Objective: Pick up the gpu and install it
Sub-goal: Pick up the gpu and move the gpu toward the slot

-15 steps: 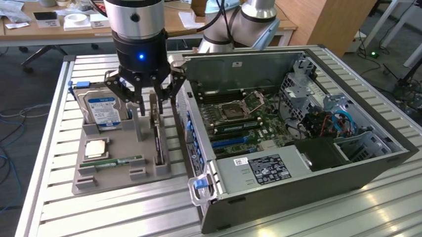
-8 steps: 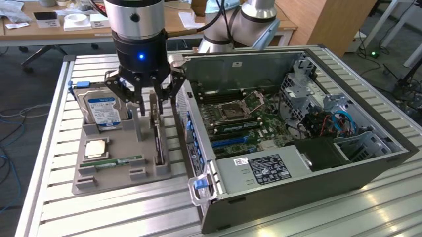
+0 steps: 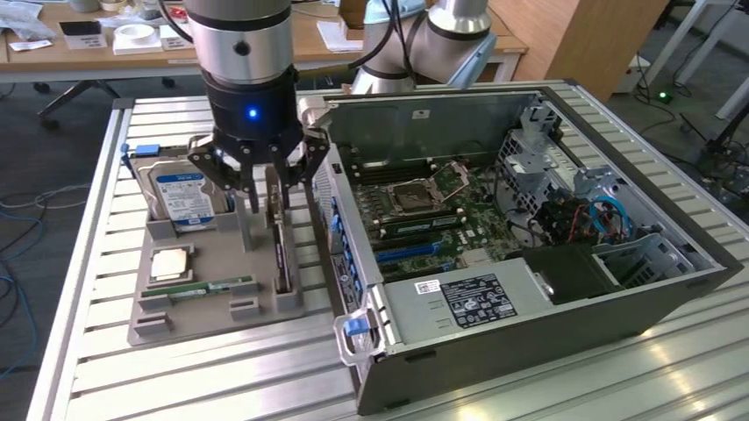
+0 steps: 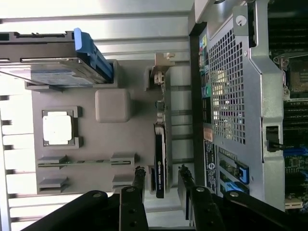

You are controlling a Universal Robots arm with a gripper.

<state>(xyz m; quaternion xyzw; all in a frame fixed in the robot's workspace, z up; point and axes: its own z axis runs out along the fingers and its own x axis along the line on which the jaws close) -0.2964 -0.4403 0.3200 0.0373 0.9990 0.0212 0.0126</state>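
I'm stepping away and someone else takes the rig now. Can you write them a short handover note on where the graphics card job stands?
Gripper: open, fingers on either side of the graphics card, not yet closed on it.
Graphics card: standing on edge in its slot on the grey parts tray, on the side next to the computer case.
Also on the tray: hard drive, processor chip, memory stick.
Case: lying with its side open, motherboard exposed.
Done: gripper lined up over the card.
Left: grasp it, lift it, install it in the case.
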